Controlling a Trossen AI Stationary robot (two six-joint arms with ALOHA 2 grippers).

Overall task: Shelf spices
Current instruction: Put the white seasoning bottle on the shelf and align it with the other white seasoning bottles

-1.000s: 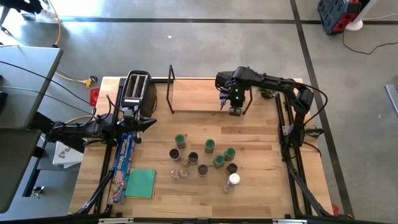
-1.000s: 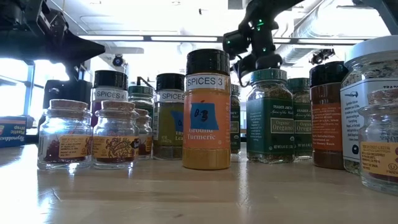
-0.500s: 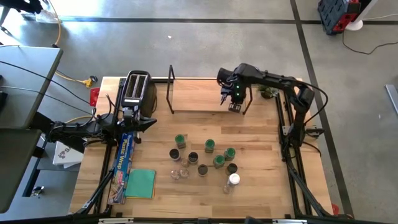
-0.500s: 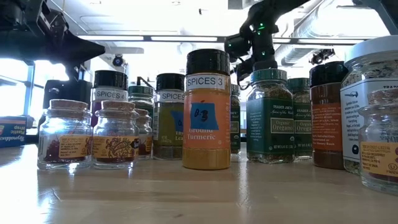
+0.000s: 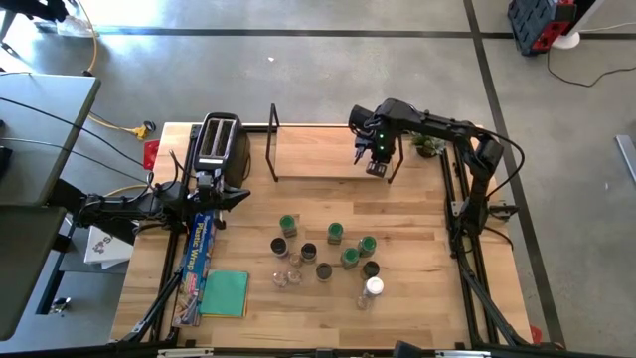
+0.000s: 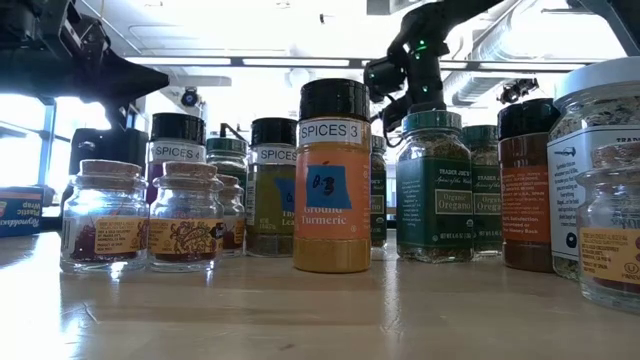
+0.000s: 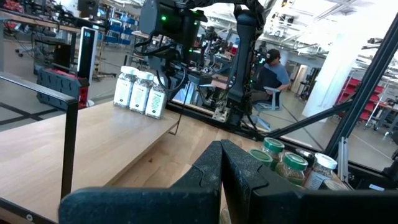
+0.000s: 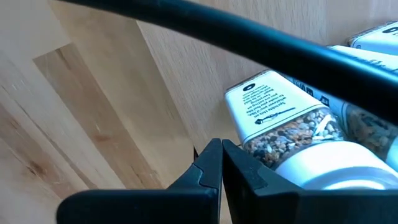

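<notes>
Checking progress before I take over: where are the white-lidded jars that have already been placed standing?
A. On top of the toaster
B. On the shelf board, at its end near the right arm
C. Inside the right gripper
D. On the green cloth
B: the left wrist view shows the white-lidded jars standing together on the shelf, and the shut right gripper hovers over that end with nothing in it.

Table [image 5: 417, 298]: light wood, smooth, matt, visible grain. Shelf [image 5: 313, 157]: pale wooden board, thin black metal wire uprights. Spice jars [image 6: 333, 180]: clear glossy glass or plastic, paper labels, dark and green lids; one jar [image 8: 292, 134] has a smooth white cap. Toaster [image 5: 219, 144]: black casing, shiny silver metal top. Floor [image 5: 298, 70]: grey, dull.
</notes>
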